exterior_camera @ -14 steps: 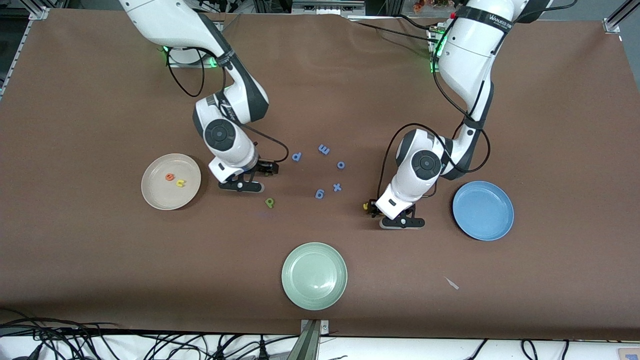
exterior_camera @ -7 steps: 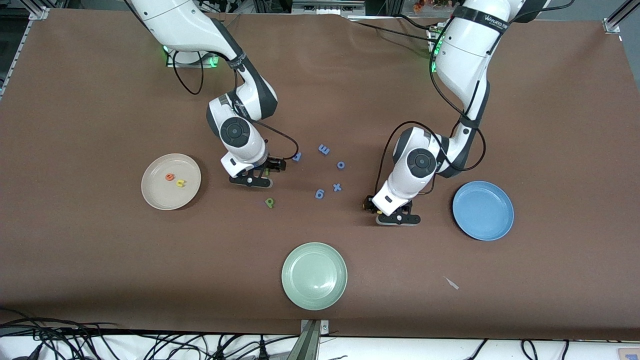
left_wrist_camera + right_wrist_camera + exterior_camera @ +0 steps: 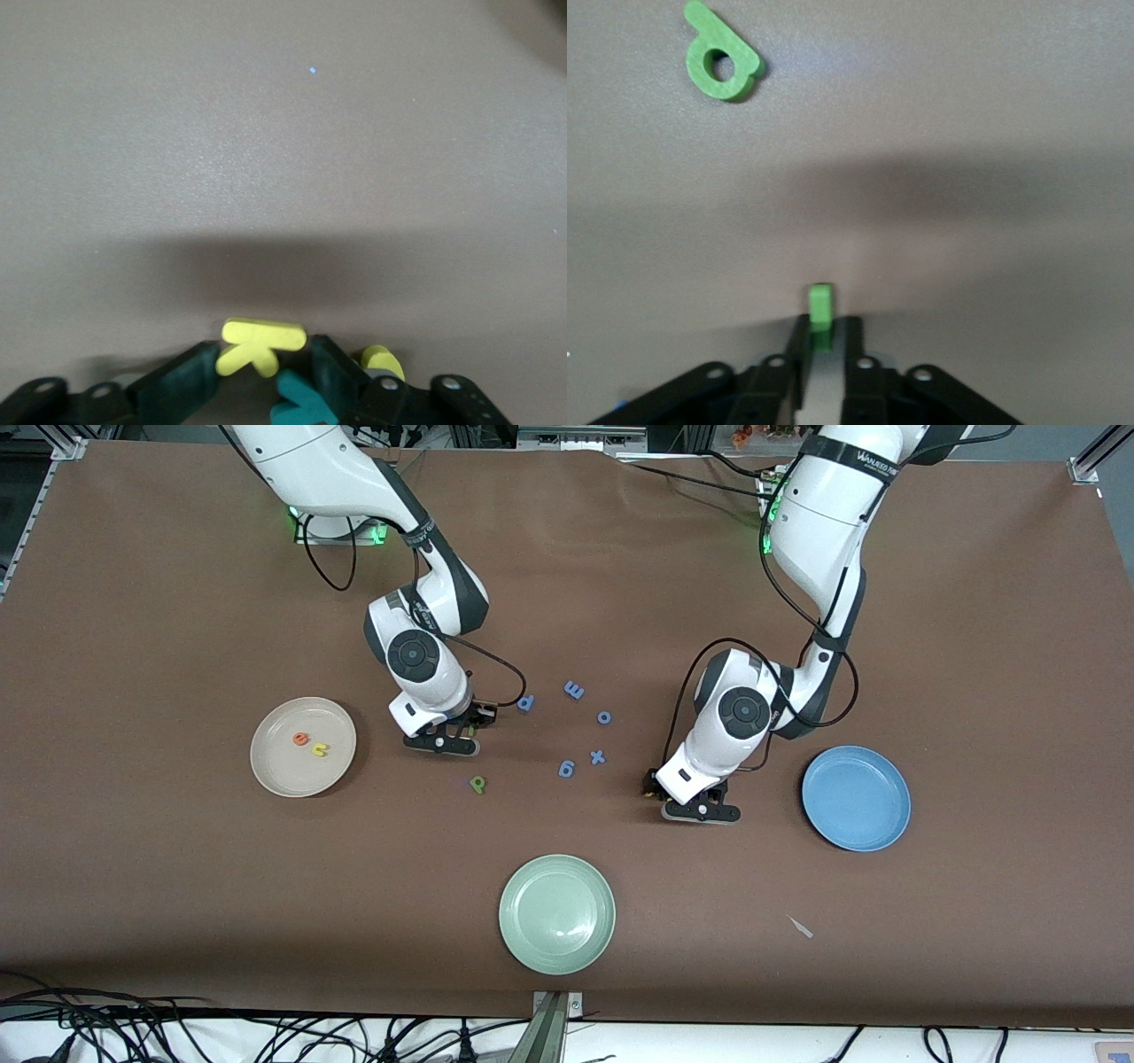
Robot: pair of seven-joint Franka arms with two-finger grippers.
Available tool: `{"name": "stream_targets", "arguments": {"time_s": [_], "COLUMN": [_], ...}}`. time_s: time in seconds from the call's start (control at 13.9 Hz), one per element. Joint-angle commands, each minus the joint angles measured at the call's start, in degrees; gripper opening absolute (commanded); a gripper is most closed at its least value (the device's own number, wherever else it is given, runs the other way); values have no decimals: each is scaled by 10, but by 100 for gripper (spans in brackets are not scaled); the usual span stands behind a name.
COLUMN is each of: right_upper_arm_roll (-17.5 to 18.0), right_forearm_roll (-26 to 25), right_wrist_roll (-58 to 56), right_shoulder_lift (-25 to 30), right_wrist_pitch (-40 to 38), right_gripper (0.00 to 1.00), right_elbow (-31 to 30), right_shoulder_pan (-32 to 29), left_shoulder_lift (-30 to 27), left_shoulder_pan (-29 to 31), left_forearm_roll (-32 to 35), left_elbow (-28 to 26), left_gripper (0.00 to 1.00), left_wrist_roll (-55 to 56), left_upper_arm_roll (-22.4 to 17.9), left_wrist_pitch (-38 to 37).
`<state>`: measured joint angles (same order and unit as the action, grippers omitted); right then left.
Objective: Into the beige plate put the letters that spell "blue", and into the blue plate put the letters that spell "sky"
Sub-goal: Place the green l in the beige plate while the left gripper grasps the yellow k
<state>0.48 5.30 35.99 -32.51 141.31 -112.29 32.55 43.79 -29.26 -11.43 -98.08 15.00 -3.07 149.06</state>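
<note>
The thin green l (image 3: 820, 314) is pinched on edge between the right gripper (image 3: 822, 347) fingers, low at the table between the beige plate (image 3: 270, 766) and the blue letters (image 3: 567, 726). That plate already carries the orange e (image 3: 300, 738) and yellow u (image 3: 320, 749); the green b (image 3: 477, 783) lies loose nearby. Near the blue plate (image 3: 873, 828), the left gripper (image 3: 264, 372) brackets the yellow k (image 3: 259, 343), jaws part-way in, teal y (image 3: 299, 403) just beside. Both wrists point straight down.
</note>
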Motion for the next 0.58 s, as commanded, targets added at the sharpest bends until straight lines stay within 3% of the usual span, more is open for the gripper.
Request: {"name": "stream_targets", "arguments": {"time_s": [0.0, 0.22, 0.5], "right_upper_arm_roll": [1, -6, -46], "right_forearm_roll": [8, 8, 8], "right_wrist_roll": [14, 8, -83], "right_shoulder_lift": [3, 23, 61], "right_wrist_pitch": [6, -33, -105], "right_gripper": [3, 2, 2], "right_elbow": [-2, 17, 22], "right_shoulder_pan": [2, -6, -9], "left_shoulder_lift": [-12, -13, -20], "left_shoulder_pan": [-5, -5, -2], "left_forearm_roll": [-10, -10, -10], "left_elbow": [-21, -21, -19], "left_gripper": [38, 32, 31], "left_wrist_roll": [-20, -23, -23], "left_upper_arm_roll": [-4, -4, -5], "left_wrist_pitch": [-10, -12, -21]}}
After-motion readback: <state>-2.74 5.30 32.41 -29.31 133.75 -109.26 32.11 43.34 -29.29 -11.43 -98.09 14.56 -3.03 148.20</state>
